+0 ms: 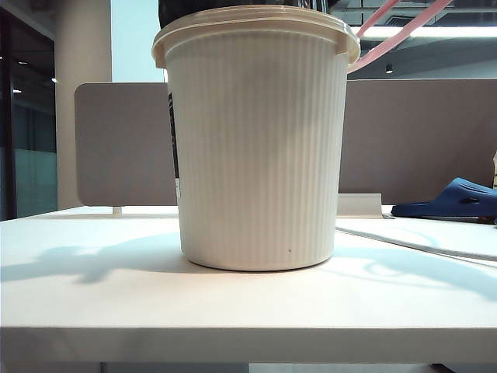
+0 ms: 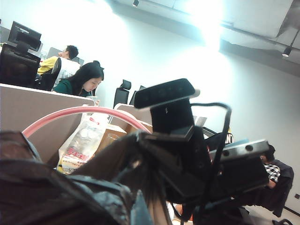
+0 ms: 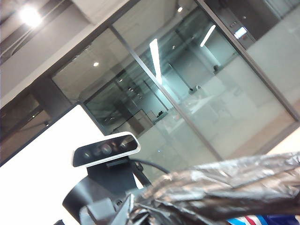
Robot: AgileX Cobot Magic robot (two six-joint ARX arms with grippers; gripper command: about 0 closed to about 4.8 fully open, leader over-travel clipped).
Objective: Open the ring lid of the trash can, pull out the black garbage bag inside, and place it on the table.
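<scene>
From my seat, the exterior view is filled by the trash can (image 1: 256,148), cream-white and ribbed, standing upright near the middle of the table (image 1: 93,303), with a black label strip on its left flank. The ring lid (image 1: 388,35) is swung up past the right side of the rim — a thin pink hoop tilting up and out of the frame. A dark sliver of the black garbage bag (image 1: 225,5) shows just above the rim at the top edge. Behind the can stands the grey-brown partition panel (image 1: 419,140), and a blue slipper (image 1: 458,198) lies on the table at the far right.

Neither gripper appears in the exterior view. On the left wrist view the left gripper's fingers are buried in crinkled black bag (image 2: 56,197) close to the lens, so I read it as clamped on the plastic; the pink hoop (image 2: 84,112) arcs behind it, and the other arm's camera mount (image 2: 168,96) sits just opposite. On the right wrist view the right gripper is likewise hidden under a stretched fold of the bag (image 3: 225,187) — closed on it, as far as I can tell.
</scene>
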